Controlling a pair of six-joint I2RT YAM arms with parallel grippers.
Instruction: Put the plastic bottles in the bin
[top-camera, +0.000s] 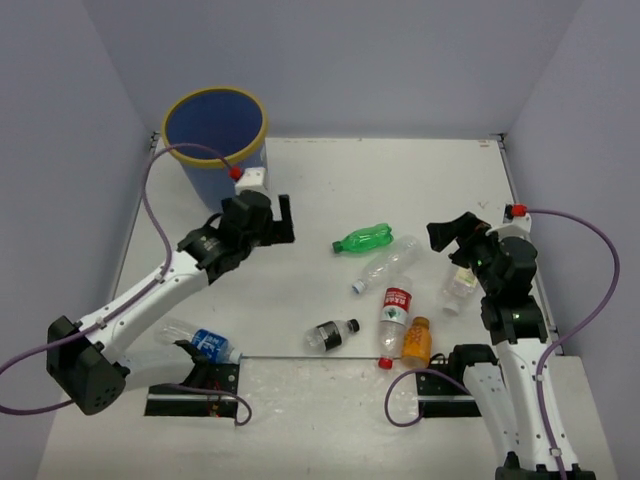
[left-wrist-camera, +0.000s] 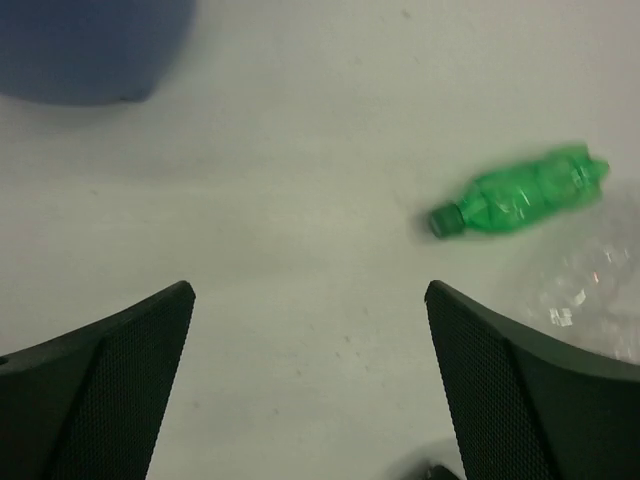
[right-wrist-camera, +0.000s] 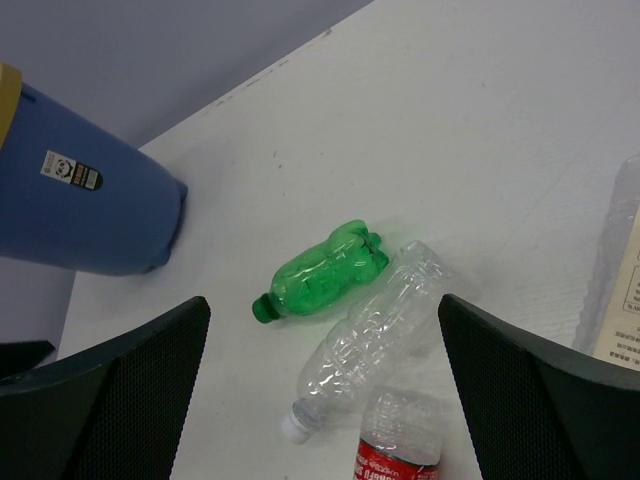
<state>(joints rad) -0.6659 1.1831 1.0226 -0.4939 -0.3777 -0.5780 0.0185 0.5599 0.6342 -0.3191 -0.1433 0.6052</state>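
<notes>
Seven bottles (top-camera: 385, 267) lying on table (top-camera: 330, 190), green bottle (top-camera: 362, 239) mid-table, bin (top-camera: 215, 125) far left, left gripper (left-wrist-camera: 309, 288) and right gripper (right-wrist-camera: 322, 300) both spread wide, empty

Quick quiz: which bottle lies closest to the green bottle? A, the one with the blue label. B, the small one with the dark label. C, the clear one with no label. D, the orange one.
C: in the right wrist view the clear unlabelled bottle lies right alongside the green bottle, nearer than any other bottle.
</notes>
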